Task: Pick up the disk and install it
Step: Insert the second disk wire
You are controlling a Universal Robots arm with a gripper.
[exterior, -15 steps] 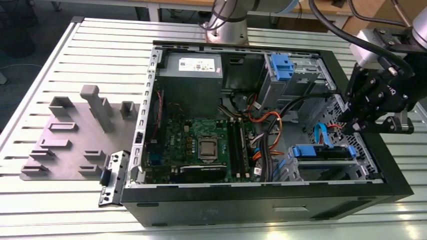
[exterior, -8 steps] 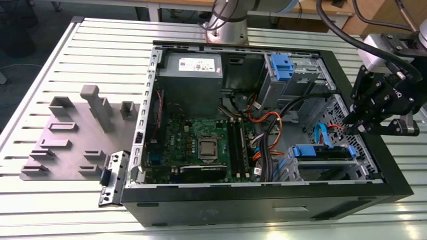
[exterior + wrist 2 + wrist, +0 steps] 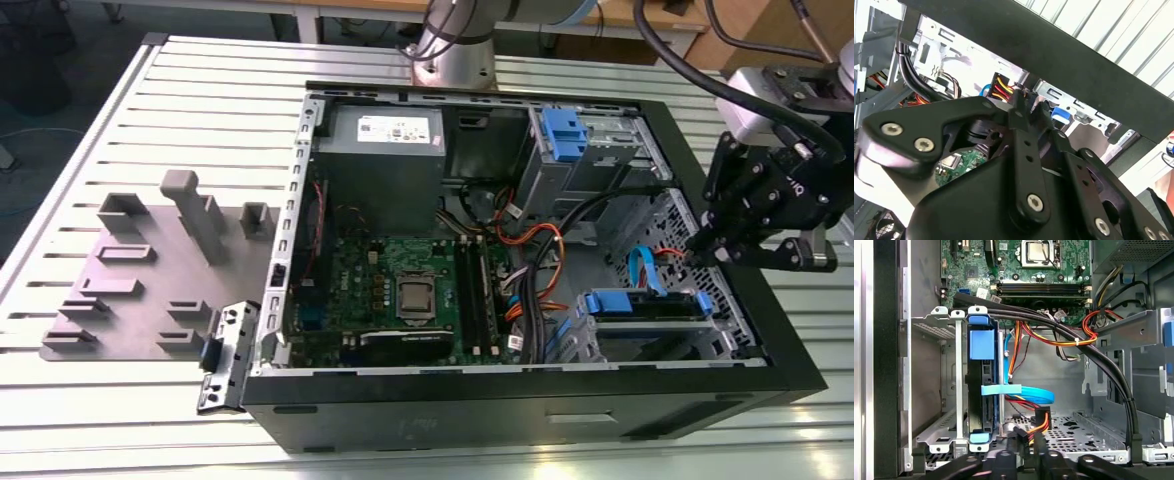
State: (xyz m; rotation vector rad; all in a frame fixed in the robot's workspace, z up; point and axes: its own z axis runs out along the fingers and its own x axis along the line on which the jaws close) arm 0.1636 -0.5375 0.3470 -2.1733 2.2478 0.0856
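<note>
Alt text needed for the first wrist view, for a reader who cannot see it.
The disk, in its blue carrier, sits upright in a metal drive cage inside the open computer case, a blue cable at its side. The pincer hangs close by; the motherboard lies beyond.

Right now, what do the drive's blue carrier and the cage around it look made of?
Blue carrier: probably plastic, uniformly coloured with a soft sheen and moulded tabs. Drive cage: likely bare sheet metal, dull silver-grey, with folded edges and punched holes.
</note>
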